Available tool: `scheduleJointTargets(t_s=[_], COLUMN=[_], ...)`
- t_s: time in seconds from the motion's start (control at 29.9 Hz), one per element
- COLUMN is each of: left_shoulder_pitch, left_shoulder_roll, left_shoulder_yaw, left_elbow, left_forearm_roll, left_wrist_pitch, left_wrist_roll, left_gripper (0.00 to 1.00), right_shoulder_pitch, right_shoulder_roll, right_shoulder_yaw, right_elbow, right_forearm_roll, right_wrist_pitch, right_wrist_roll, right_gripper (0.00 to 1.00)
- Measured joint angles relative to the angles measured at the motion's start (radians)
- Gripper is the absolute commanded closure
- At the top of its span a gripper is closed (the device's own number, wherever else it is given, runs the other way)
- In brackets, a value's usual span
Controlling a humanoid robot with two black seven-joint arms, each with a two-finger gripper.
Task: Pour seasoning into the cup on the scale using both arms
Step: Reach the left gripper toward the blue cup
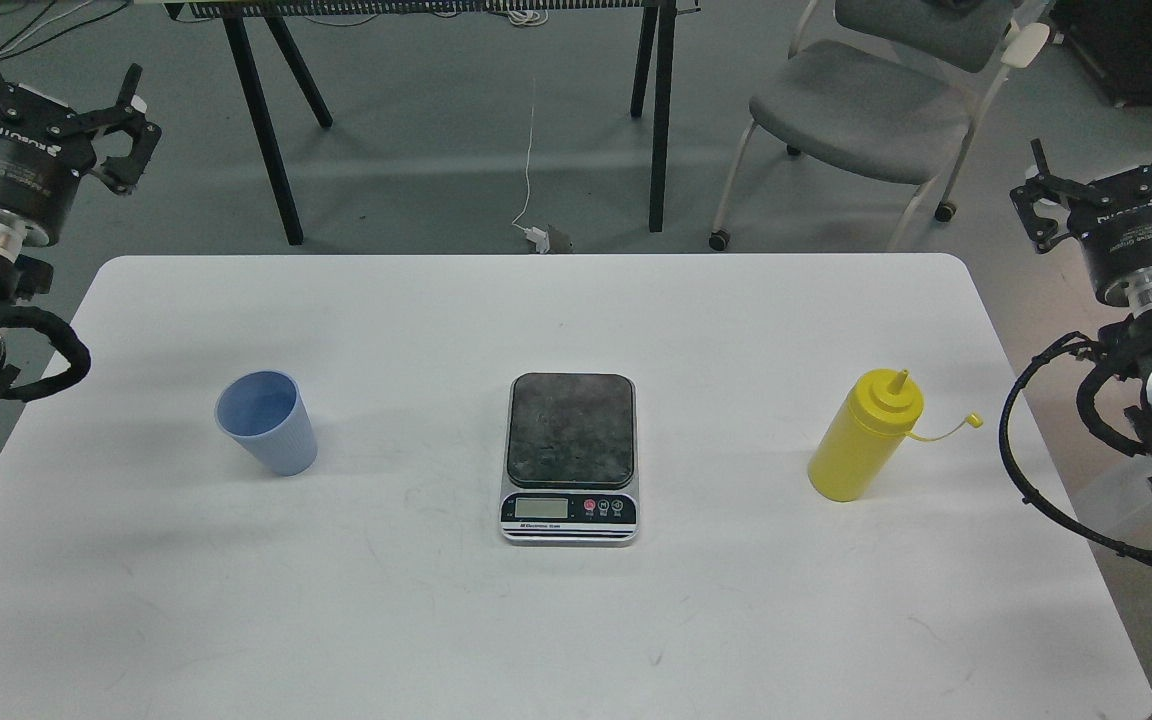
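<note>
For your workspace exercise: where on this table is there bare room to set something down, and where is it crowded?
Bare: between the cup and the scale, between the scale and the yellow bottle, and the whole near strip of table. Nowhere is crowded; both grippers hang off the table's sides.

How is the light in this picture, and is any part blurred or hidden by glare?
Head view: soft, even light; faint shadows beside the cup and bottle; no strong glare on the table; the scale is sharp, though its display print is too small to read.
</note>
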Motion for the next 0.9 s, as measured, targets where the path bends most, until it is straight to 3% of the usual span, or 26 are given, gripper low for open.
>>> scheduleJointTargets(t_s=[0.3, 0.53, 0.63, 0.8, 0.9], left_shoulder_pitch=[0.006, 0.003, 0.001, 0.044, 0.074], left_shoulder_roll=[-0.003, 0.064, 0.118, 0.219, 0.256], left_shoulder_yaw=[-0.001, 0.063, 0.085, 0.102, 0.106], left_elbow=[-0.017, -0.021, -0.067, -0.220, -0.248], left_forearm_roll=[0.000, 0.108, 0.294, 0.711, 0.956], left_wrist_pitch=[0.007, -0.033, -0.035, -0.031, -0.011], left_wrist_roll=[-0.001, 0.003, -0.020, -0.107, -0.132], left_gripper=[0.01, 0.06, 0.06, 0.06, 0.07], right_shoulder_pitch=[-0.028, -0.033, -0.033, -0.034, -0.035], right_shoulder_roll=[0.001, -0.015, -0.023, -0.024, -0.024], right_shoulder_yaw=[0.011, 0.033, 0.044, 0.049, 0.055], right_elbow=[0.007, 0.039, 0.056, 0.082, 0.093], right_forearm_roll=[0.001, 0.001, 0.001, 0.001, 0.001], right_wrist_pitch=[0.000, 0.000, 0.000, 0.000, 0.000], right_wrist_roll=[0.003, 0.008, 0.009, 0.009, 0.010], right_gripper=[0.00, 0.00, 0.00, 0.00, 0.00])
